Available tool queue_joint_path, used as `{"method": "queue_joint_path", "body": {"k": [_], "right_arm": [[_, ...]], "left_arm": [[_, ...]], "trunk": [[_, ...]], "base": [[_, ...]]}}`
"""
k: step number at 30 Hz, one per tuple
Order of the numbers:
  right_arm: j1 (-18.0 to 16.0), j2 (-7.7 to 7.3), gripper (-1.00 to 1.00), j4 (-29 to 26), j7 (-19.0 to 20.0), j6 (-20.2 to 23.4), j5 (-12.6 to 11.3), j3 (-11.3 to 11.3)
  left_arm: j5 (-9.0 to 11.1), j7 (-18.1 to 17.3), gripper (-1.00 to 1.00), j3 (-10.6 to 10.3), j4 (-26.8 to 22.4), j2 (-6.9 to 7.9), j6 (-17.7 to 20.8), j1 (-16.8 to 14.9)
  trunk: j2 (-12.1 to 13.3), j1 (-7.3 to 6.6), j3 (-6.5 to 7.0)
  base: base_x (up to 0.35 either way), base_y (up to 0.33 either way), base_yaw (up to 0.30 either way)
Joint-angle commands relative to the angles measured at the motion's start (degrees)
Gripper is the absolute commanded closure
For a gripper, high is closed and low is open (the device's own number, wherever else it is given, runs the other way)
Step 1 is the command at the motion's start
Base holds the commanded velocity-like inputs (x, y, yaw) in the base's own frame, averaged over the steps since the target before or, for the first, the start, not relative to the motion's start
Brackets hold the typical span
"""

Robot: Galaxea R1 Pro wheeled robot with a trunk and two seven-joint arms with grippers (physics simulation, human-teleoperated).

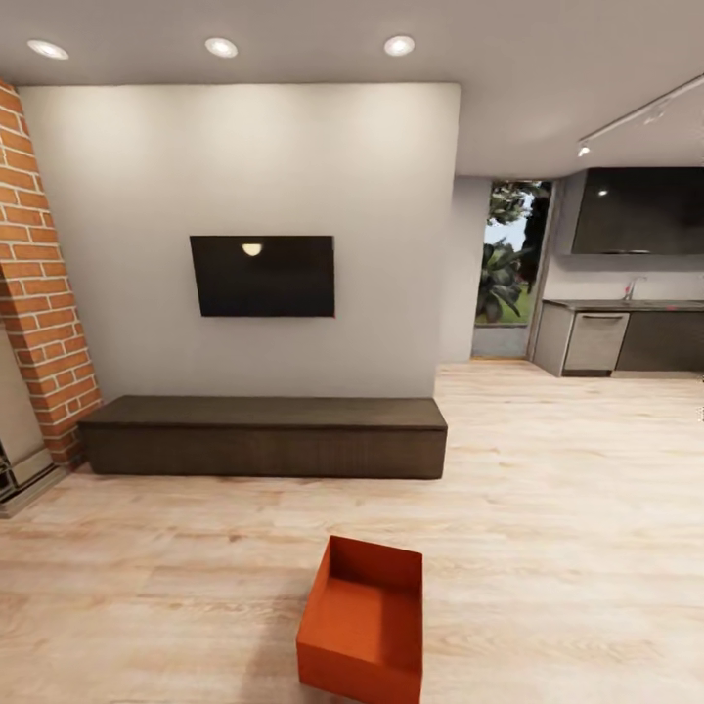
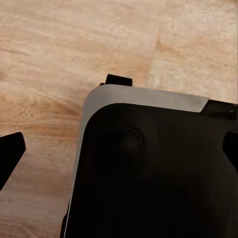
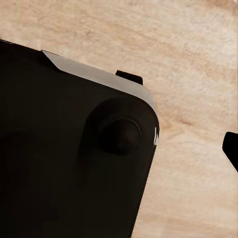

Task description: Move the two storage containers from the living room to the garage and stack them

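One orange-red storage container (image 1: 364,621) stands lidless and empty on the light wood-plank floor (image 1: 548,508) of the living room, low in the middle of the head view. My left gripper (image 2: 119,151) is open, its two dark fingertips (image 2: 10,154) far apart over my black, white-rimmed base (image 2: 148,173) and the planks. My right gripper (image 3: 119,148) hangs over the base too, one fingertip (image 3: 231,147) far out at the side, so it reads as open. Neither holds anything. The garage is out of view.
A long dark wood bench (image 1: 264,435) lies against the cream wall under a black TV (image 1: 262,276). A brick column (image 1: 34,284) stands at the left. To the right, the planks run toward kitchen cabinets (image 1: 626,337) and a glazed opening with plants (image 1: 508,264).
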Motion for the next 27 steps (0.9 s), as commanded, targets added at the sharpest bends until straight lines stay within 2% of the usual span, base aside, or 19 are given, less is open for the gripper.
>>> {"method": "queue_joint_path", "body": {"k": [1, 9, 27], "right_arm": [[-0.1, 0.07, -1.00, 0.1, -0.1, -0.3, -0.5, 0.5], [-0.1, 0.04, -1.00, 0.1, -0.1, -0.3, 0.1, 0.7], [-0.1, 0.03, -1.00, 0.1, -0.1, -0.3, 0.1, 0.7]], "left_arm": [[0.3, 0.0, -1.00, 0.1, 0.0, 0.00, -0.1, 0.0], [0.2, 0.0, -1.00, 0.1, 0.0, -0.02, -0.2, 0.0], [0.2, 0.1, -1.00, 0.1, 0.0, -0.05, -0.2, 0.0]], "trunk": [[0.0, 0.03, -0.06], [0.0, 0.03, -0.06], [0.0, 0.03, -0.06]], "base": [[0.306, 0.142, -0.121], [0.262, 0.088, -0.034], [0.017, 0.002, 0.000]]}}
